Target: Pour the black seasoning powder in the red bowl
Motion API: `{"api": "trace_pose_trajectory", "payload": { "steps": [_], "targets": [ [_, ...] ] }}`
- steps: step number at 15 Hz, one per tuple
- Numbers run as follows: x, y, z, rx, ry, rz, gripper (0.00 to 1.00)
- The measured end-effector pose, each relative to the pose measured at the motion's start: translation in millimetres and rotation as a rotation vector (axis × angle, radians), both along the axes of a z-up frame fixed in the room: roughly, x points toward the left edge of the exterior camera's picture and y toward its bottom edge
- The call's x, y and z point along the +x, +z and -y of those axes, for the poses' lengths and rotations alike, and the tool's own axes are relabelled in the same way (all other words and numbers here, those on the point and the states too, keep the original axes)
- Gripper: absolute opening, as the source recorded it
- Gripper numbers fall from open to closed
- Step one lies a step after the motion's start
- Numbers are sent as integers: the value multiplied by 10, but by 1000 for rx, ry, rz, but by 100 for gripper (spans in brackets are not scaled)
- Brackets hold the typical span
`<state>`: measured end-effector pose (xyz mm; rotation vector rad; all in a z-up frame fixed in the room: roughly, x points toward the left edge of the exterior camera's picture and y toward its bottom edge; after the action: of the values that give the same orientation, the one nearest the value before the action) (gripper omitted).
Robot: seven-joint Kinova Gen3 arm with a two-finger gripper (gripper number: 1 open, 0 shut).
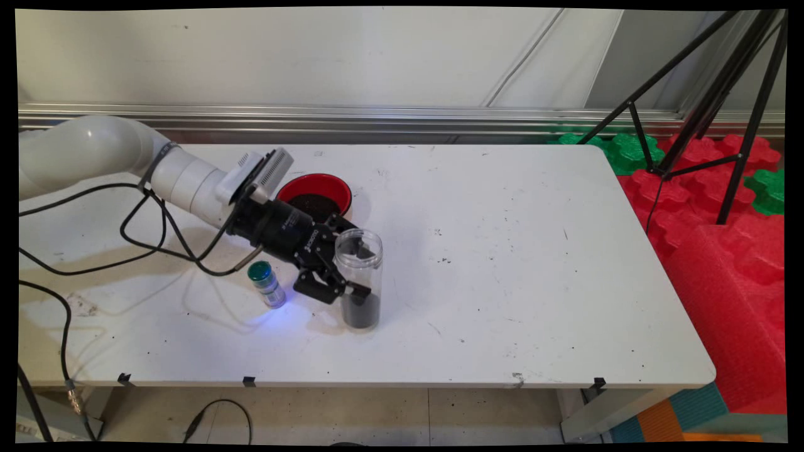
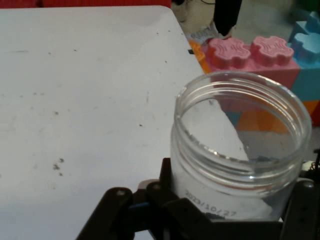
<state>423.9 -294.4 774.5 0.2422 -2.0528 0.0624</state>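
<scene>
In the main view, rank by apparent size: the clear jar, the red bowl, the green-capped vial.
1. Clear jar, tallest, in the gripper.
2. Red bowl, partly hidden by the gripper and farther back, so this ranking is unsure.
3. Green-capped vial, clearly smallest.

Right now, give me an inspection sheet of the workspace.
Surface: white table, scuffed, dark specks scattered.
Things: clear jar, upright, no lid, dark fill at the bottom; dated label seen in the hand view.
Clutter: red bowl with dark contents behind the pincer; small green-capped bottle beside it, apart.
Pincer: pincer closed around the jar's side.
Cables: black cables hang from the arm across the table's left.
Surroundings: red and green foam blocks, black tripod, wall behind.
</scene>
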Motion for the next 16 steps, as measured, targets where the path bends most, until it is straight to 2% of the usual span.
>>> {"api": "trace_pose_trajectory", "payload": {
  "steps": [16],
  "targets": [
    [319,782,339,-33,157,-50,0]
  ]
}}
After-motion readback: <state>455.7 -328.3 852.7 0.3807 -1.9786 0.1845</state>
